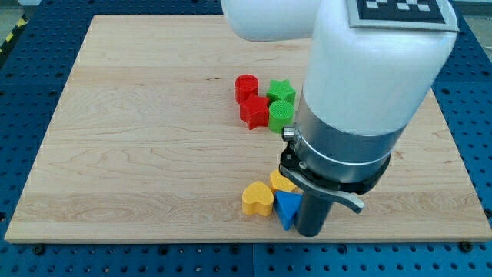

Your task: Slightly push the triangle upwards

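Camera view: the blue triangle [287,208] lay near the counter's [138,154] bottom edge, touching a yellow heart [257,198]. No pincer existed; my tip was visible below the arm. A good push would start below the triangle, short and centred.

Single cam, high front view, looks down on board [138,138].

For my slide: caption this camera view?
Arm beside blue triangle and yellow heart; red and green blocks above; tip visible.
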